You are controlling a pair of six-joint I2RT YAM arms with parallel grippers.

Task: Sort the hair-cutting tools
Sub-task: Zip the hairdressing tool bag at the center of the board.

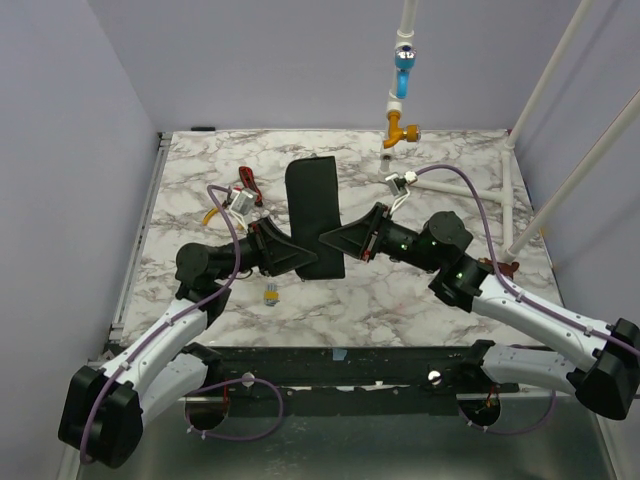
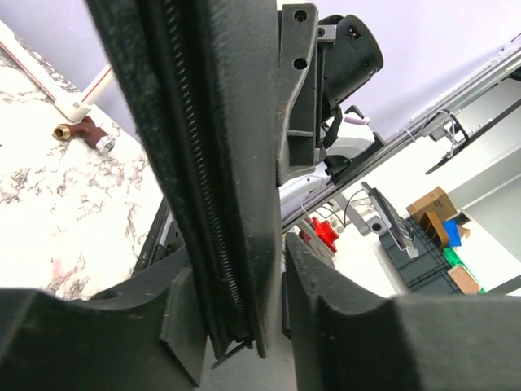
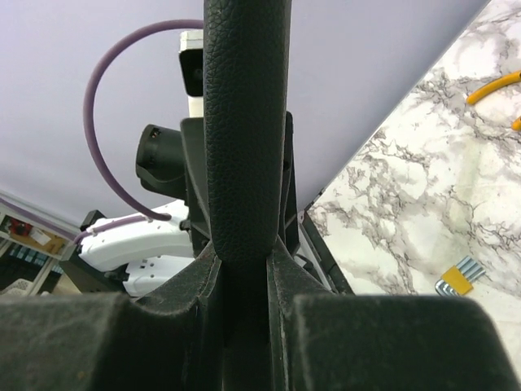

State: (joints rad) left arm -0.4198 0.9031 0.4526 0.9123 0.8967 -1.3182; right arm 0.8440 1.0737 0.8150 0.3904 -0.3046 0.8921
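My right gripper holds one black case (image 1: 312, 195) upright by the smooth edge; my left gripper (image 1: 299, 254) is still closing on the zipper (image 2: 199, 212) edge. Comb and scissors are not visible, perhaps inside. I should get both grips firm and open it slowly.

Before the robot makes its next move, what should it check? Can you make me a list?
1. Left gripper has hold of the black case: not yet, its fingers are still closing on the case's edge from both sides.
2. Right gripper has hold of the opposite edge: ok, clamped from both sides.
3. Zip open enough to put things in: cannot tell.
4. Comb and scissors found: not ok, no view shows them.
5. Yellow-handled pliers and red-handled tool out of the way: ok, they lie on the table left of the case, apart from it.
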